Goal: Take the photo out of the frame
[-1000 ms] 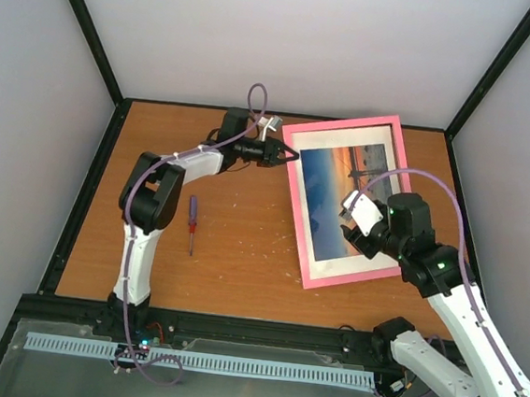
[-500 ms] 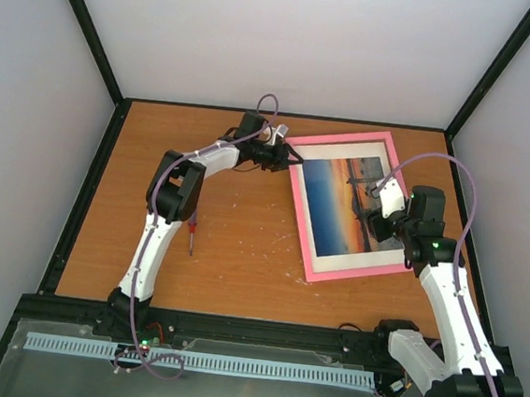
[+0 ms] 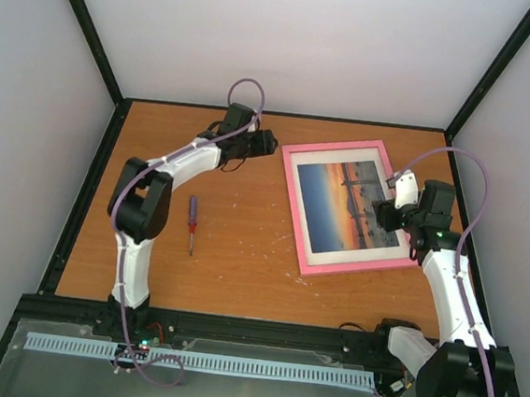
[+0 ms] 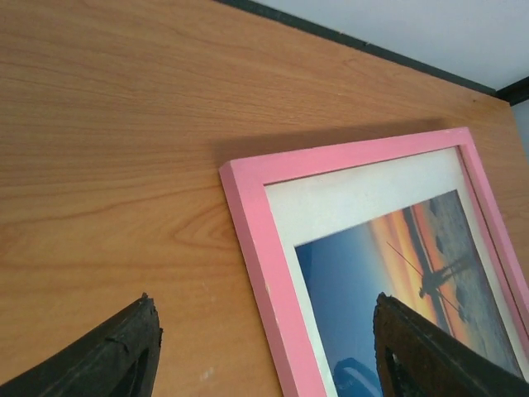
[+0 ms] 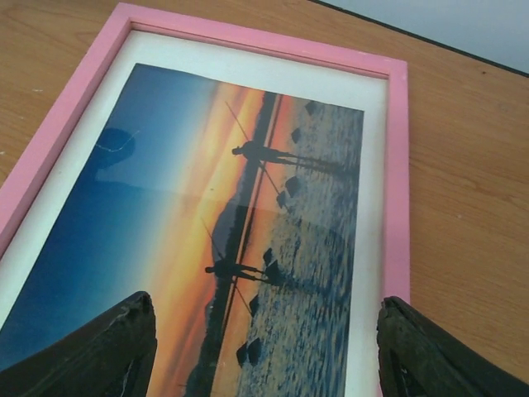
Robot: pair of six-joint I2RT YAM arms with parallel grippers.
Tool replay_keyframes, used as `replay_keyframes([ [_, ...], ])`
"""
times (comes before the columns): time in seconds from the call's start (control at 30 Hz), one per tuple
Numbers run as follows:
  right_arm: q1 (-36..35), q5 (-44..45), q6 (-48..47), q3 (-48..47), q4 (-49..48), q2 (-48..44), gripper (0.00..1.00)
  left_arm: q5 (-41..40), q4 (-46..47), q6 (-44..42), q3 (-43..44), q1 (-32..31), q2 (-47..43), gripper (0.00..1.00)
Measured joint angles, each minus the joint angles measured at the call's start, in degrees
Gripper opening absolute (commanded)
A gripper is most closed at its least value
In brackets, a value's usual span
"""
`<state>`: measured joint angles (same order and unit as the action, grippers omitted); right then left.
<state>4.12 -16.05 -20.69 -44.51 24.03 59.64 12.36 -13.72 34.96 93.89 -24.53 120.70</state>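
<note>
One wood-grain tabletop [image 3: 242,243] carries the flat pink frame [image 3: 293,211] on its right half. Slim square rails surround a white mat and the glossy sunset photo [image 3: 349,207], which sits inside. By the frame's far-left corner the left pincer [image 3: 272,144] stands wide. The right pincer [image 3: 383,215] gapes above the photo, holding nothing. Only the wrist views show glare, but all show dark figure silhouettes; only the overhead view shows the slender purple-handled screwdriver [image 3: 191,221].

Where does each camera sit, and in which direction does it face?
Top external: above, behind the bases, looking down on the table; both arms show.
Left wrist: on the left gripper, facing the frame's corner; two open fingers show.
Right wrist: on the right gripper, low over the photo; two open fingers show.
All share the frame and photo.
</note>
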Motion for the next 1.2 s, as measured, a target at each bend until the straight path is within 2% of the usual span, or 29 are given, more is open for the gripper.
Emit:
replay_keyframes([
  [0.23,3.89,-1.11,-0.81,-0.76,-0.28,3.17,0.71,-7.19,2.01,-0.59,-13.68,-6.03,-12.46,0.68],
  [0.37,10.01,-3.50,-1.70,-6.45,2.05,12.74,0.73,-7.08,1.84,-0.31,-18.71,-8.72,-13.84,0.68],
  [0.5,12.04,-4.20,-3.54,-12.68,3.32,22.88,0.75,-5.22,1.88,0.46,-21.79,-8.87,-13.55,0.67],
  [0.83,15.52,-5.88,-8.59,-21.05,8.09,42.95,0.79,-1.55,2.80,2.19,-17.44,-8.61,-4.24,0.68],
  [1.2,16.83,-8.44,-11.93,-21.24,10.80,46.82,0.78,2.10,3.43,3.76,-9.81,-8.61,3.15,0.68],
])
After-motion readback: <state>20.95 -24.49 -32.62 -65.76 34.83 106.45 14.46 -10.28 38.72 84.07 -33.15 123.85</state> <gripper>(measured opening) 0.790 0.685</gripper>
